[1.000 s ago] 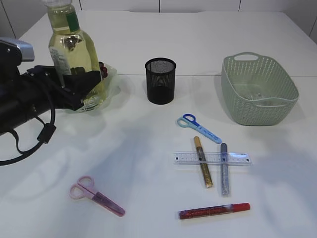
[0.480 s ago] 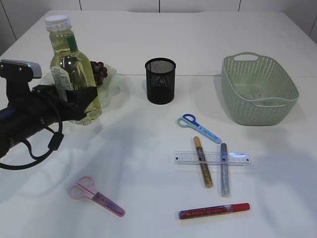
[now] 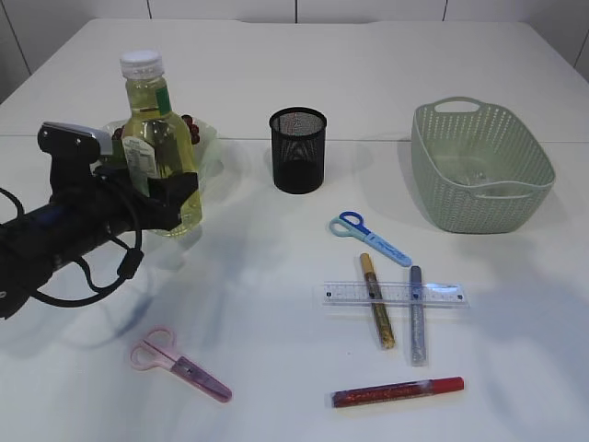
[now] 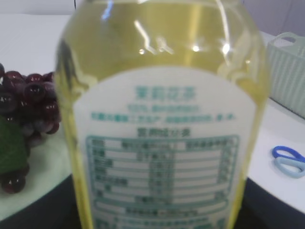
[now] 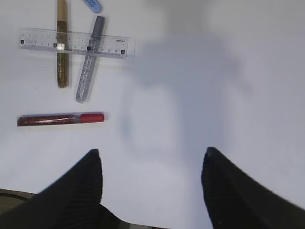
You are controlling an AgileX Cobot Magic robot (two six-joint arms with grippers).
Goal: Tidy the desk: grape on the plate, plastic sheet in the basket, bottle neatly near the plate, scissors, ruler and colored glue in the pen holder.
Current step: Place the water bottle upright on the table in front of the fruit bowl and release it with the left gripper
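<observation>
My left gripper [image 3: 175, 195] is shut on the bottle [image 3: 156, 138] of yellow liquid, held upright just in front of the clear plate [image 3: 207, 138]. The bottle fills the left wrist view [image 4: 162, 119]. Dark grapes [image 4: 28, 95] lie on the plate. The black mesh pen holder [image 3: 298, 150] stands mid-table. Blue scissors [image 3: 368, 238], a clear ruler [image 3: 394, 294], gold glue [image 3: 376, 300], silver glue [image 3: 417, 313], red glue [image 3: 398, 391] and pink scissors [image 3: 178, 363] lie on the table. My right gripper [image 5: 150, 157] is open and empty above the table, right of the red glue [image 5: 59, 119].
The green basket [image 3: 480, 166] stands at the right; what lies in it is unclear. The gold and silver glue lie under the ruler [image 5: 76, 44]. I cannot tell whether the bottle's base touches the table.
My left gripper has carried the bottle down and to the right, from high at the left edge to just in front of the plate. Nothing else has moved.
</observation>
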